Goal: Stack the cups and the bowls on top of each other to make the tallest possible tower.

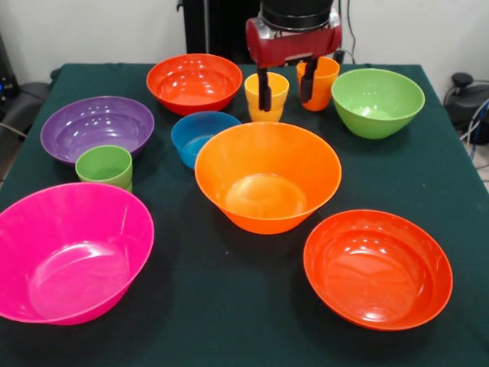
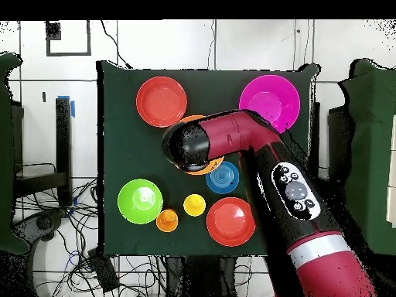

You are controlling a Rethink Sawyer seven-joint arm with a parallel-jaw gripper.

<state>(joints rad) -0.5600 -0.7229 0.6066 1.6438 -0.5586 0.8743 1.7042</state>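
My gripper [image 1: 286, 86] hangs open and empty above the far side of the large light orange bowl [image 1: 267, 176]. Its black fingers [image 1: 264, 90] show in front of the yellow cup [image 1: 267, 98] and the orange cup [image 1: 321, 82]. The green cup [image 1: 105, 167] stands between the purple bowl [image 1: 97, 126] and the pink bowl [image 1: 69, 252]. The small blue bowl [image 1: 205, 136], two red-orange bowls [image 1: 194, 82] [image 1: 378, 267] and the lime green bowl [image 1: 377, 102] stand apart, all upright. Nothing rests on anything else. In the overhead view the arm [image 2: 232, 139] hides the gripper, the purple bowl and the green cup.
A dark green cloth [image 1: 229, 306] covers the table. Cables and dark equipment lie beyond the table's sides [image 1: 466, 99]. Overhead, the pink bowl [image 2: 269, 102] and one red-orange bowl [image 2: 162, 101] sit at the far edge from the base.
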